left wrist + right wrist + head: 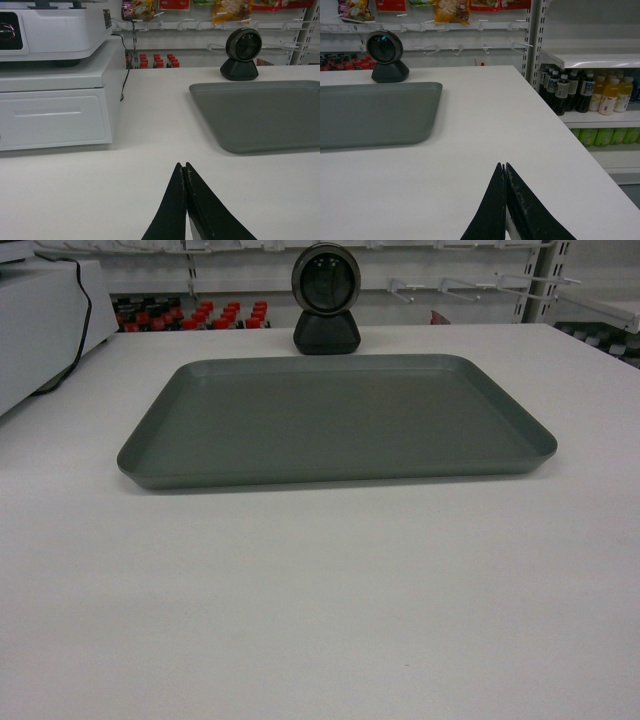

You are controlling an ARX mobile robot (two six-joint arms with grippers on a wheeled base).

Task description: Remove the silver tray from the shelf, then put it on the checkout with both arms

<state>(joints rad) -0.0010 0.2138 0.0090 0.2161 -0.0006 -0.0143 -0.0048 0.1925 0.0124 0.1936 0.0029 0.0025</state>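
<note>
The white tabletop (320, 620) stands among store shelving (590, 60) stocked with bottled drinks. The silver tray (335, 420) lies flat toward the tabletop's far edge, just before the barcode scanner (326, 298). The left gripper (186, 172) and the right gripper (504, 172) are both clenched on nothing, apart from the tray.

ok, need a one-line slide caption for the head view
Silver tray lies flat on the white checkout, just in front of the black barcode scanner; no arms in frame.

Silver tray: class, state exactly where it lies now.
In the head view the silver tray lies flat, centred on the white checkout, just in front of the barcode scanner.
</note>
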